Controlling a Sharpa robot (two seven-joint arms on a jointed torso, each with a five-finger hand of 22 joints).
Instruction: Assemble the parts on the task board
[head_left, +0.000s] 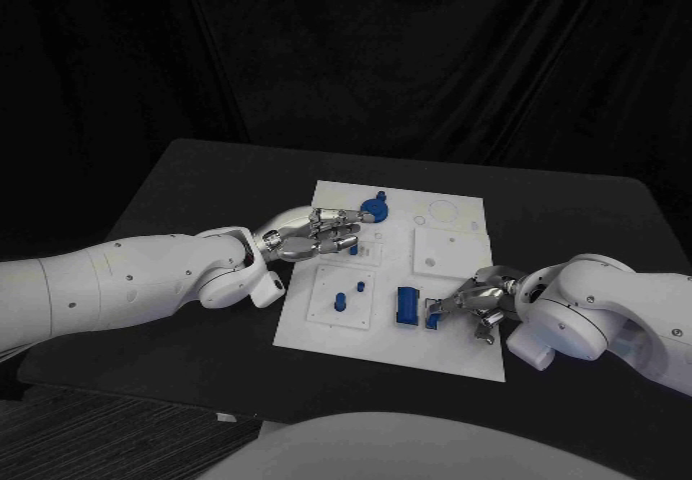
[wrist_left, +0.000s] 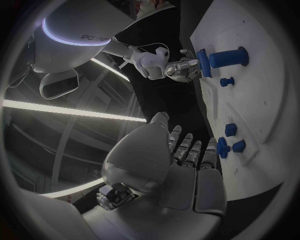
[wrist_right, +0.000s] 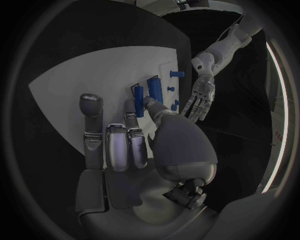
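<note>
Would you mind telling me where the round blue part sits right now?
In the head view, the round blue part sits near the task board's far edge, just off the left hand's fingertips.

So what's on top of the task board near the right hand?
On the task board, a blue block stands beside the right hand, whose fingers reach to it. Whether they grip it is unclear; the board beneath the hand is covered.

Blue parts (head_left: 410, 306) sit on the white task board (head_left: 454, 355), over a black table (head_left: 188, 190), beside silver robot hands.
</note>
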